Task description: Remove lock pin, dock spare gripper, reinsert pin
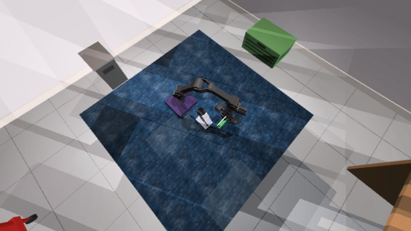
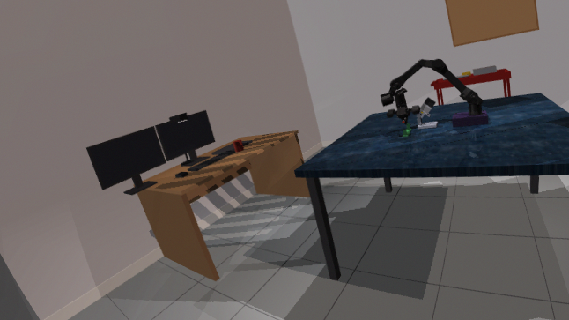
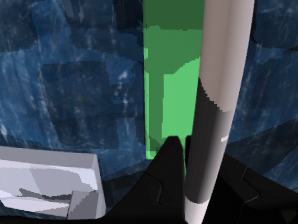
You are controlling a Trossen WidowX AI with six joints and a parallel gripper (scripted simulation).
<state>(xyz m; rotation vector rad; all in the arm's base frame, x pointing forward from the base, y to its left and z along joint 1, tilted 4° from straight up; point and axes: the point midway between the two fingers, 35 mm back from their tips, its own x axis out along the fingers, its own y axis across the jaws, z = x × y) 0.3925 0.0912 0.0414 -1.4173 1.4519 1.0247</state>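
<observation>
My gripper (image 1: 226, 116) (image 2: 403, 120) (image 3: 181, 145) is shut on a pale, slim rod, the lock pin (image 1: 221, 121) (image 3: 216, 90). In the wrist view the pin runs from the fingertips to the top edge, over a long green piece (image 1: 222, 124) (image 2: 407, 131) (image 3: 176, 100) on the table. The mount's white base (image 1: 207, 125) (image 2: 428, 125) (image 3: 50, 172) stands beside the green piece, towards the arm's base. A tilted white and black body (image 1: 205, 116) (image 2: 425, 109) rises over that base. I cannot tell whether it is the spare gripper in the socket, and the socket opening is not clear.
The arm's purple base block (image 1: 181, 105) (image 2: 470, 118) stands behind the mount on the dark blue table (image 1: 153, 165) (image 2: 440, 153). Off the table are a wooden desk (image 2: 273, 164) with monitors, a red bench (image 2: 476, 78) and a green cabinet (image 1: 270, 34).
</observation>
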